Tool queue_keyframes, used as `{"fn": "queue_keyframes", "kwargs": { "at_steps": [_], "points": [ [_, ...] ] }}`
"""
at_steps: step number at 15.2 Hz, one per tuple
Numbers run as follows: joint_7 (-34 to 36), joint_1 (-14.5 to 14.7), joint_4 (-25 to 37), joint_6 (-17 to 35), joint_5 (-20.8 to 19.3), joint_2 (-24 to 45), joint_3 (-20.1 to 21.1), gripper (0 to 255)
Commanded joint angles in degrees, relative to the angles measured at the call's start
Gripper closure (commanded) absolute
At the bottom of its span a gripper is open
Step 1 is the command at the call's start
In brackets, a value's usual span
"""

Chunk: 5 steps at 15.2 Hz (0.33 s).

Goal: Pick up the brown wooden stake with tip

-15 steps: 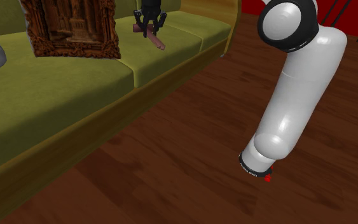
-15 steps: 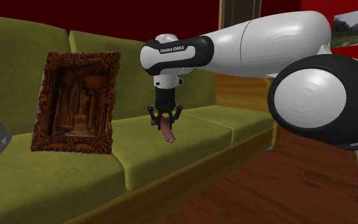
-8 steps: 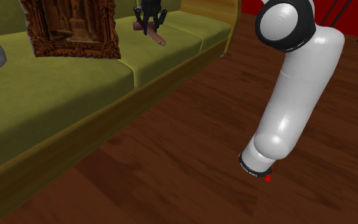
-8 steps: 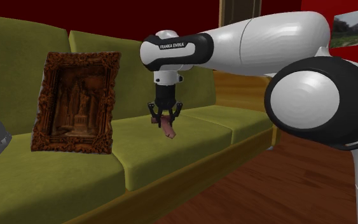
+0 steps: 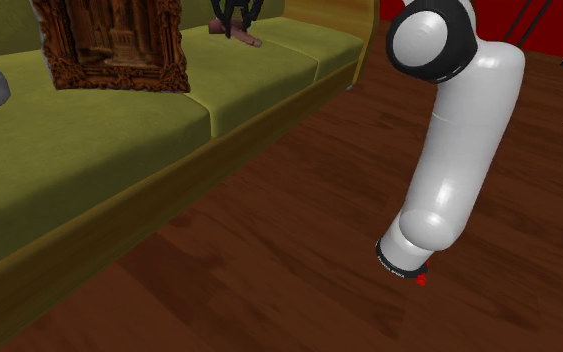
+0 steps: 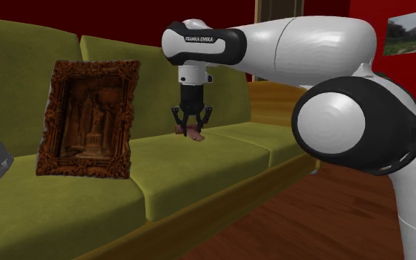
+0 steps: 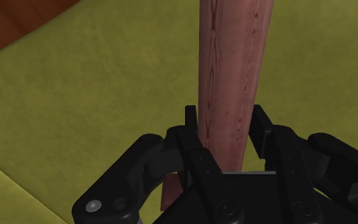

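Gripper (image 6: 192, 125) clamped on brown wooden stake (image 7: 234, 63), fingers (image 7: 191, 121) pressing both sides of shaft. Stake hangs below gripper over green sofa (image 6: 221, 159) seat cushion, apparently clear of it, though contact is hard to rule out. Carved frame (image 6: 88, 118) well apart, leaning on backrest. Step judged: lift after grasp. Next move calls for straight upward raise, firm squeeze, no swing.

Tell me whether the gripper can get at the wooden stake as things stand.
Yes, it looks so: the gripper is shut on the brown stake, its fingers clasping the shaft from both sides above the green sofa. Nothing stands between them; the carved frame leans well aside.
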Motion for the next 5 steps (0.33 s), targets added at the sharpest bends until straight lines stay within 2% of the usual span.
{"fn": "queue_keyframes", "kwargs": {
  "at_steps": [1, 3, 5],
  "points": [
    [-0.09, 0.07, 3.56, -2.23, -0.09, 1.34, 0.00, 255],
    [-0.16, 0.20, 7.72, -4.75, -0.22, 2.98, 0.00, 255],
    [-0.17, 0.22, 8.05, -4.95, -0.23, 3.11, 0.00, 255]
  ]
}}
